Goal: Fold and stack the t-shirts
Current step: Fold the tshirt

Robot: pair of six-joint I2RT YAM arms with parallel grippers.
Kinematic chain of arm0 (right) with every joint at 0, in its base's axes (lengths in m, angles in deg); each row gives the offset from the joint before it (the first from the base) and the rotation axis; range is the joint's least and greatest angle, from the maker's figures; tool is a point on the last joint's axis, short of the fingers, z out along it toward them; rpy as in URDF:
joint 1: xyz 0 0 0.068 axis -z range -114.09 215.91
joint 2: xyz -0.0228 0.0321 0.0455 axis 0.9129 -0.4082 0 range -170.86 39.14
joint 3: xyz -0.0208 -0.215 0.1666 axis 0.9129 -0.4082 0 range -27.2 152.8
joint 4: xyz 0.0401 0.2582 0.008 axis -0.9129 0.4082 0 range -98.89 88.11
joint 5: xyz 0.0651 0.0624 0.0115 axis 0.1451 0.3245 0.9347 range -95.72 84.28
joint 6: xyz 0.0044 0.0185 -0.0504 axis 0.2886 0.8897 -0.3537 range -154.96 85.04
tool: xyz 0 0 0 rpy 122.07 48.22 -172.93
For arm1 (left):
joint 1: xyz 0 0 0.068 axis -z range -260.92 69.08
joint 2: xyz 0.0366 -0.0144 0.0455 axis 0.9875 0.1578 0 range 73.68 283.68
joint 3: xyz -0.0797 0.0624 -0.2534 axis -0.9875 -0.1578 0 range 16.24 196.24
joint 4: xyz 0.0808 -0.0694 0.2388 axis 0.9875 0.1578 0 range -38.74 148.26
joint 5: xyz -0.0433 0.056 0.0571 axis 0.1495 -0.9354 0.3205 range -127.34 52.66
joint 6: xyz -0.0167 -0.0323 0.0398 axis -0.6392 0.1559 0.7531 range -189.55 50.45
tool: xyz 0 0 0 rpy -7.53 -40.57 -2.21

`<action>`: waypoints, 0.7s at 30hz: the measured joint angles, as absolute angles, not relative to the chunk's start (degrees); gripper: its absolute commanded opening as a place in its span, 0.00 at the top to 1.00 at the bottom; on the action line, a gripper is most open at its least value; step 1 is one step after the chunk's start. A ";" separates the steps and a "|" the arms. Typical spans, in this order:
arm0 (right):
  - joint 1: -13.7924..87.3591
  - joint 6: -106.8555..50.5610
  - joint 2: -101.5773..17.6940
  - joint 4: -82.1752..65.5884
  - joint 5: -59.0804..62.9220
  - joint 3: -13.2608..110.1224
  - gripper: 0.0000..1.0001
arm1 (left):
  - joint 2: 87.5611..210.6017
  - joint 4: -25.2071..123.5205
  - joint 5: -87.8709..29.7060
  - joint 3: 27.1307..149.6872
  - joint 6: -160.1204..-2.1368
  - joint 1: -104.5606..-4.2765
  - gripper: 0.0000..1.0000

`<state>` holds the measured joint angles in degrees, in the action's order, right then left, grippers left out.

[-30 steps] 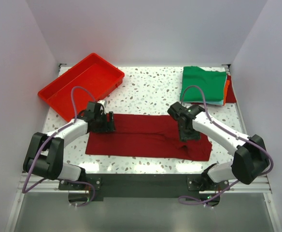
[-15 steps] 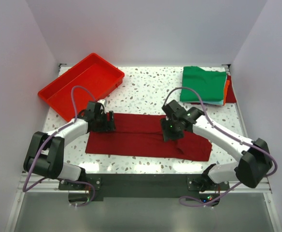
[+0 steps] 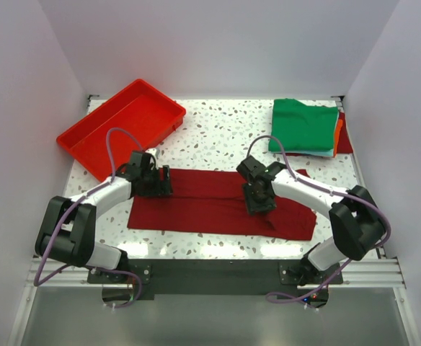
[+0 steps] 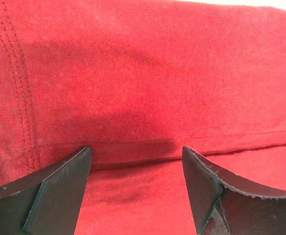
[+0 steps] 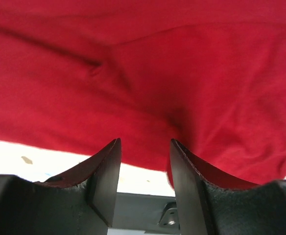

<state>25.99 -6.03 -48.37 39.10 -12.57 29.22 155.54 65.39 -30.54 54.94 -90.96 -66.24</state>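
Note:
A dark red t-shirt (image 3: 203,205), folded into a long strip, lies across the middle of the table. My left gripper (image 3: 161,184) is open over its upper left part. In the left wrist view the left gripper (image 4: 135,152) straddles a fold edge of the shirt (image 4: 148,73) and holds nothing. My right gripper (image 3: 258,199) is open over the shirt's middle. In the right wrist view the right gripper (image 5: 144,146) is empty, with the shirt (image 5: 182,73) just beyond the tips. A folded green t-shirt (image 3: 304,126) tops a stack at the back right, with an orange edge (image 3: 338,131) and a red edge (image 3: 346,137).
A bright red plastic tray (image 3: 95,148) stands at the back left. White walls close in the table on three sides. The speckled tabletop (image 3: 218,137) shows between the tray and the stack.
My right gripper has moved left along the dark red shirt, from its right part to its middle. The left gripper has not moved.

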 measured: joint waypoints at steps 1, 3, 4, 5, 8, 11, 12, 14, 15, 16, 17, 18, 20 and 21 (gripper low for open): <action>26.56 -6.03 -48.37 38.99 -13.23 28.78 0.53 | 155.54 65.39 -30.54 54.94 -90.96 -66.24 0.20; 27.47 -6.06 -48.37 38.99 -14.17 27.67 0.54 | 155.54 65.39 -30.54 54.94 -90.98 -66.24 0.20; 28.04 -6.08 -48.37 38.90 -14.56 26.79 0.55 | 155.54 65.39 -30.54 54.94 -90.98 -66.24 0.20; 28.37 -6.10 -48.37 38.90 -15.00 26.03 0.55 | 155.56 65.39 -30.54 54.94 -90.96 -66.24 0.20; 28.98 -6.10 -48.37 38.46 -15.30 23.78 0.55 | 155.58 65.39 -30.54 54.96 -90.96 -66.24 0.20; 29.22 -6.10 -48.37 38.01 -15.30 22.25 0.56 | 155.58 65.39 -30.54 54.98 -90.96 -66.24 0.20; 29.25 -6.08 -48.37 37.83 -15.30 21.96 0.58 | 155.58 65.39 -30.54 54.98 -90.96 -66.24 0.20; 29.29 -6.08 -48.37 37.50 -15.41 21.85 0.60 | 155.58 65.39 -30.54 54.98 -90.96 -66.24 0.20; 29.29 -6.08 -48.37 37.17 -15.54 21.85 0.63 | 155.58 65.39 -30.54 54.98 -90.96 -66.24 0.20; 29.29 -6.06 -48.37 36.85 -15.70 21.85 0.65 | 155.58 65.39 -30.54 54.98 -90.96 -66.24 0.20; 29.33 -6.06 -48.37 36.58 -15.79 21.85 0.66 | 155.61 65.39 -30.54 54.98 -90.96 -66.24 0.20; 29.33 -6.06 -48.37 36.41 -15.96 21.85 0.69 | 155.63 65.39 -30.54 55.00 -90.96 -66.24 0.20; 29.33 -6.08 -48.37 36.23 -16.64 21.85 0.74 | 155.67 65.35 -30.54 55.02 -90.96 -66.24 0.20; 29.35 -6.08 -48.37 36.17 -16.79 21.85 0.79 | 155.69 65.33 -30.54 55.02 -90.96 -66.24 0.20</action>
<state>29.35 -6.08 -48.37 36.17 -16.79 21.85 155.69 65.33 -30.54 55.02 -90.96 -66.24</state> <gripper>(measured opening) 0.273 0.799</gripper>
